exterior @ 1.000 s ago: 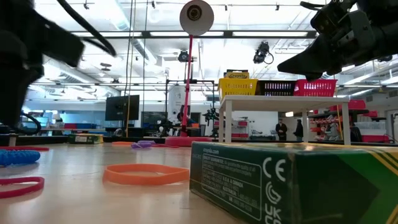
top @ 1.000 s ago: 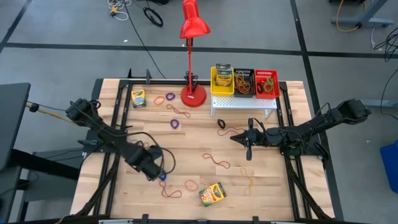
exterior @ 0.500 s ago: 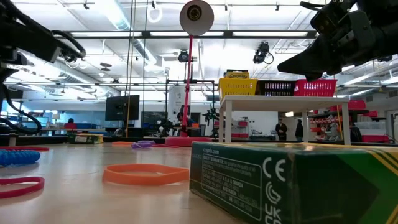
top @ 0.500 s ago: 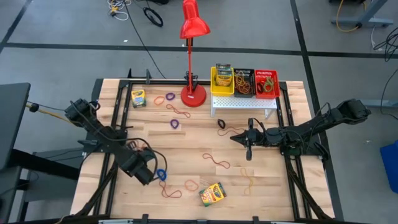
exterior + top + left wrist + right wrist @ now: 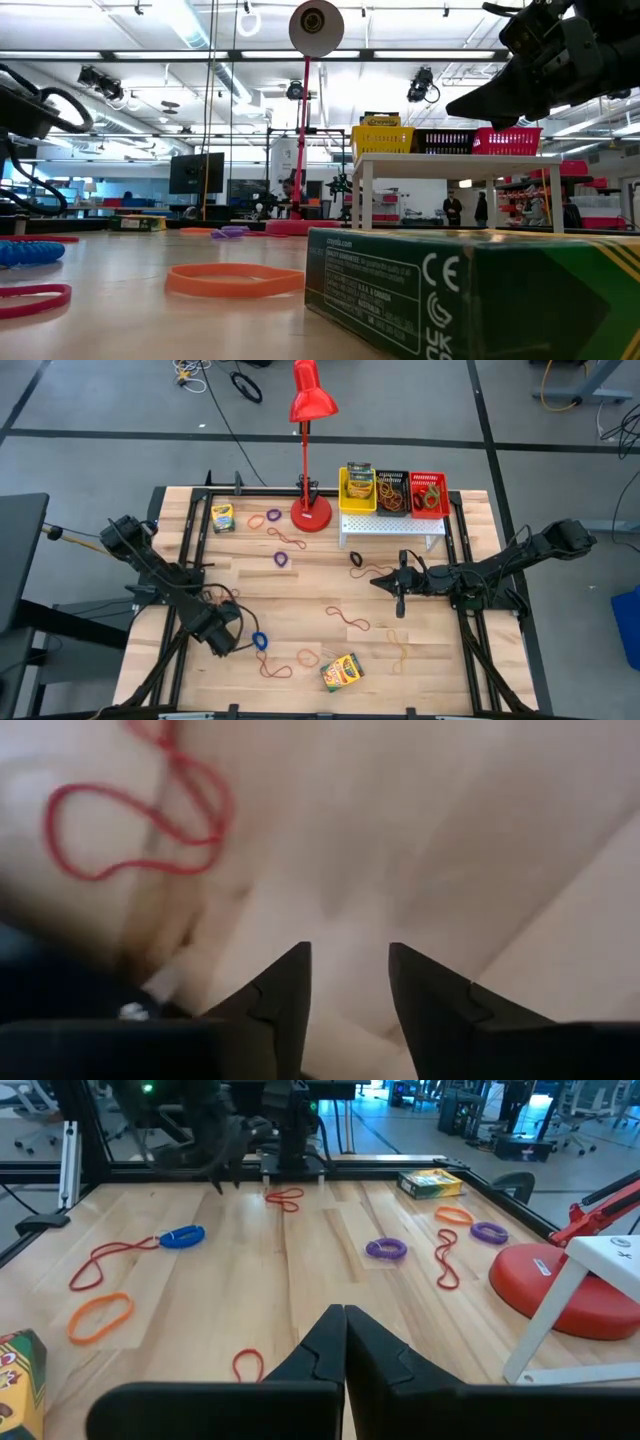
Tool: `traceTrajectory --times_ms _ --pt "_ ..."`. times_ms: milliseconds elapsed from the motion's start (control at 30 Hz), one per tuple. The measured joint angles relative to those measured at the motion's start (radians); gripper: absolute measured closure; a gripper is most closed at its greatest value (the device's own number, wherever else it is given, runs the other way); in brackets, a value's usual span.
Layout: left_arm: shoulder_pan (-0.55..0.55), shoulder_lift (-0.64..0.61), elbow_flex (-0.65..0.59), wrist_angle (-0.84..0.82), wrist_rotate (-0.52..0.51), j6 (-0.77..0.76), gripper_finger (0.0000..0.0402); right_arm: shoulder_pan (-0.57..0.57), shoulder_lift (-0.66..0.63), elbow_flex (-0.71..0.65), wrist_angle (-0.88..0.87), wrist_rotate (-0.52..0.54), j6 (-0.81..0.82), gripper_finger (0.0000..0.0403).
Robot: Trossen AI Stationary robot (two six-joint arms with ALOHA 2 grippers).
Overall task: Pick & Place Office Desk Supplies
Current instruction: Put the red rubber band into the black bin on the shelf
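My left gripper (image 5: 216,641) (image 5: 348,960) points down over bare wood near the table's front left, open with nothing between its fingers. A blue rubber band (image 5: 260,641) (image 5: 182,1237) lies just to its right, flat on the table. A red band (image 5: 140,820) lies on the wood nearby. One crayon box (image 5: 342,672) (image 5: 470,290) lies near the front edge, another (image 5: 222,517) at the far left. More bands are scattered over the table. My right gripper (image 5: 374,582) (image 5: 345,1320) hovers shut at mid-right, pointing toward the left.
A yellow (image 5: 358,493), a black (image 5: 392,493) and a red basket (image 5: 428,495) stand on a white stand (image 5: 392,528) at the far side. The red lamp's base (image 5: 311,513) sits left of it. An orange band (image 5: 235,280) lies by the front box.
My left gripper has moved toward the table's left and near edges and sunk lower, away from the blue band, which stays flat where it was.
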Motion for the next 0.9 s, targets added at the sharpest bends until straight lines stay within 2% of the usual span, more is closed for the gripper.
traceTrajectory --times_ms 133,300,400,533,633,733,900 --pt "0.063 -0.085 -0.04 -0.01 -0.007 0.024 0.0238 0.0 0.0 0.0 0.001 0.0 0.0 0.0398" --pt "0.191 -0.197 -0.081 -0.007 -0.121 0.102 0.0223 0.0 0.0 0.0 0.001 0.0 0.0 0.0398" --pt "0.295 -0.247 -0.128 0.011 -0.116 0.163 0.0223 0.0 0.0 0.0 0.001 0.0 0.0 0.0398" --pt "0.413 -0.277 -0.216 0.116 -0.078 0.23 0.0231 0.0 0.0 0.0 0.001 0.0 0.0 0.0398" --pt "0.466 -0.278 -0.255 0.201 -0.043 0.289 0.0241 0.0 0.0 0.0 0.001 0.0 0.0 0.0398" --pt "0.495 -0.28 -0.267 0.218 -0.034 0.315 0.0261 0.0 0.0 0.0 0.001 0.0 0.0 0.0398" --pt "0.516 -0.278 -0.249 0.192 -0.011 0.334 0.0324 0.0 0.0 0.0 0.002 0.0 0.0 0.0398"
